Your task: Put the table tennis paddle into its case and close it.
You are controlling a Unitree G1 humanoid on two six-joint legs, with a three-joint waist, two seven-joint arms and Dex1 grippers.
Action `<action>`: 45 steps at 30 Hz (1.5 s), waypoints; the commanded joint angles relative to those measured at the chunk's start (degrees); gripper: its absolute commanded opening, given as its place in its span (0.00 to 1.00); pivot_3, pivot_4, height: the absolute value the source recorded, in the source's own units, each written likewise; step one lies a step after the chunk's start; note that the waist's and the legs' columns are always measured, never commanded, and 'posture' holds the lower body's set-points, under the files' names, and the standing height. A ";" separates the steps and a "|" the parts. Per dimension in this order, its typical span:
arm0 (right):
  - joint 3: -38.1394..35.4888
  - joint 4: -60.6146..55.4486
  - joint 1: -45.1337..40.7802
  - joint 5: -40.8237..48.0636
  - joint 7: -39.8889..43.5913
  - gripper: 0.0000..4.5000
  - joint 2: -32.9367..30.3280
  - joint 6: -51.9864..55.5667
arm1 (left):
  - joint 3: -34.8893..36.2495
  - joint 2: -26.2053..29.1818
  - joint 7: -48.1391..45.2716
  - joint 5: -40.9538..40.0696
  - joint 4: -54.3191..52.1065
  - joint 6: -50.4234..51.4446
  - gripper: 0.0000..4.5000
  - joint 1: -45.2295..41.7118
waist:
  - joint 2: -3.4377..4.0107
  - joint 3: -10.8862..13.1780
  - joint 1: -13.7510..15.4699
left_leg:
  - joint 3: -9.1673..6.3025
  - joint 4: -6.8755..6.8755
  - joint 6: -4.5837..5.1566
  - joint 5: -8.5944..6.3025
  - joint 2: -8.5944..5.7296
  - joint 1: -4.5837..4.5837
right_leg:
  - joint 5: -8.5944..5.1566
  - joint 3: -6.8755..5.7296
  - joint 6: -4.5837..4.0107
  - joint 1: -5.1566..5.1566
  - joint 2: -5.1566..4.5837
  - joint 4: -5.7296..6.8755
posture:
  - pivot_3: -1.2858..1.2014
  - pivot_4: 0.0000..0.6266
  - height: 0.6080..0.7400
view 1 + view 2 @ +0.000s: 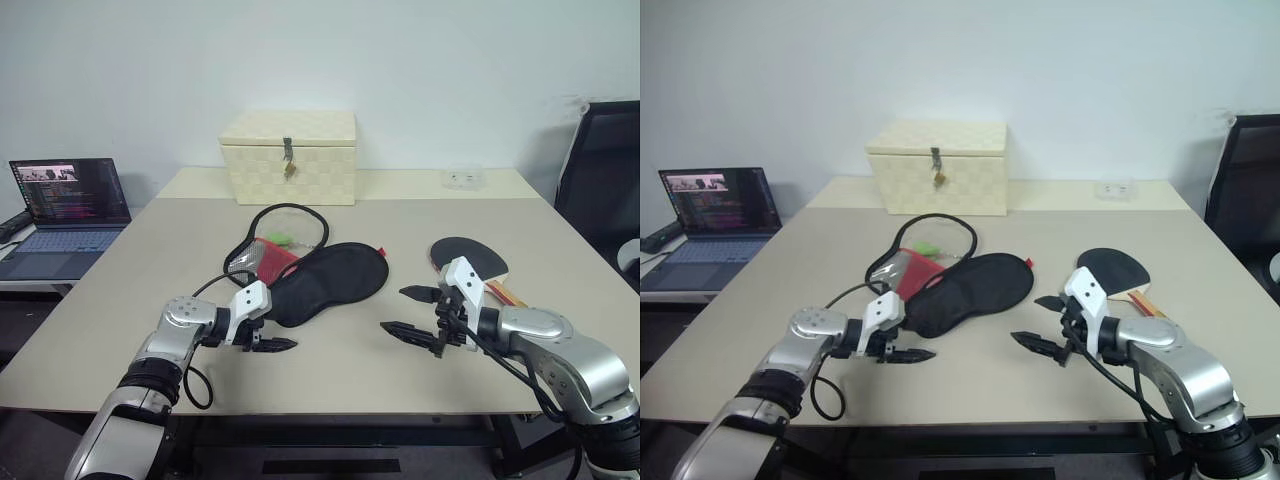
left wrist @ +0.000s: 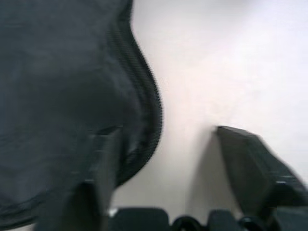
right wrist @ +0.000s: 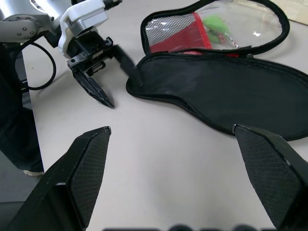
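Nearest the camera, the left gripper (image 1: 272, 344) hangs low over the table (image 1: 340, 370) at the near end of the case (image 1: 330, 280); its two fingers stand partly apart, one finger (image 3: 126, 60) lying against the case's black rim and the other (image 3: 96, 89) out over bare tabletop, and whether the rim is actually pinched cannot be told. In the left wrist view the dark fabric edge of the case sits beside one finger (image 2: 103, 159) while the other is over the pale surface. The right gripper (image 1: 410, 312) hovers above the table with its jaws spread wide and nothing between them; it touches nothing. The case lies at the middle of the table, unzipped and folded open: the black flap faces up nearer the robot, and the other half, with clear window, mesh pocket and red lower part, lies behind it. The table tennis paddle (image 1: 468, 255) rests flat on the table to the right of the case and apart from it, black face up, its handle partly hidden behind the right gripper. Farther back stands a cream woven box (image 1: 290, 157) with a metal latch. An open laptop (image 1: 65, 215) sits on a separate surface at the left, and a black chair (image 1: 605, 170) stands at the right.
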 commanded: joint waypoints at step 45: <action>-6.90 -3.05 3.59 3.00 -0.68 1.00 -5.07 0.35 | 0.50 -1.08 11.23 -0.95 -15.38 10.09 1.00 5.96 | 0.00 0.00 0.22 | -0.04 0.07 -0.01 0.00 -0.04 -0.05 | 0.01 -0.01 0.02 0.03 -0.03 -0.05 | 0.52 0.24 1.00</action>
